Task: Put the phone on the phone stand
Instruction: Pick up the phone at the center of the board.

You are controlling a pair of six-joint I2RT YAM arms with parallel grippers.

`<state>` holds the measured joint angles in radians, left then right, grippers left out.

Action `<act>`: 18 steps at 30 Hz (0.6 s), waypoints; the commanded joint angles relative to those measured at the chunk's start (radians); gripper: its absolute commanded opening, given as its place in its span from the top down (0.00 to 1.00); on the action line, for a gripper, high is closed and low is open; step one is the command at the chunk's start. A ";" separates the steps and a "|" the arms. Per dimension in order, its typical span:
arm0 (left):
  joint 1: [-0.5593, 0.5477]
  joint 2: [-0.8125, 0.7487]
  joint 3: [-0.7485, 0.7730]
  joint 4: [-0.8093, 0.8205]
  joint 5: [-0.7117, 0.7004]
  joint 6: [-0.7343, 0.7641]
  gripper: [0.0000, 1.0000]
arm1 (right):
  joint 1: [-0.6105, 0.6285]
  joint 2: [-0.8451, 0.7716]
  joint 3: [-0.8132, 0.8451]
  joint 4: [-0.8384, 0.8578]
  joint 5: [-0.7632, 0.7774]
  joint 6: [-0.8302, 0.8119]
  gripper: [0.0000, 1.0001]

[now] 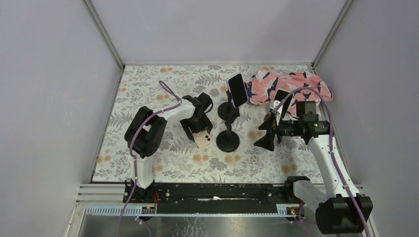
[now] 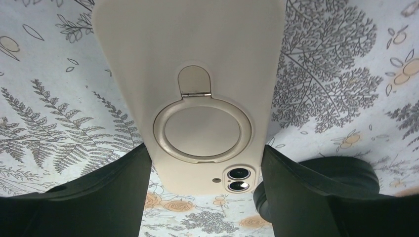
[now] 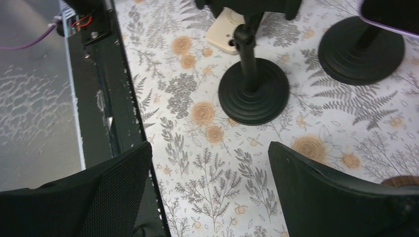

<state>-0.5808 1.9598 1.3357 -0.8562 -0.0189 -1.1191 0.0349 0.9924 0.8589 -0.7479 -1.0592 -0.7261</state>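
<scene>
Now, my left jaws pinch the phone by its edges, low beside the empty stand, right jaws spread and idle; gripped only near its camera end, it could pivot loose or knock the stand over as I lift.

Your left arm and right arm wear white shells between bulky black joints, with a purple cable looping along each. The right pincer shows broad matte-black fingers, one finely textured.
</scene>
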 commanded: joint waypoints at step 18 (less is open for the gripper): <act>0.001 -0.147 -0.050 -0.024 0.378 0.096 1.00 | 0.332 0.093 0.227 -0.355 0.061 -0.575 0.00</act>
<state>-0.5816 1.8565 1.2896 -0.8589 0.2630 -1.0409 0.2516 1.0542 1.0210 -1.1152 -1.1046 -1.2945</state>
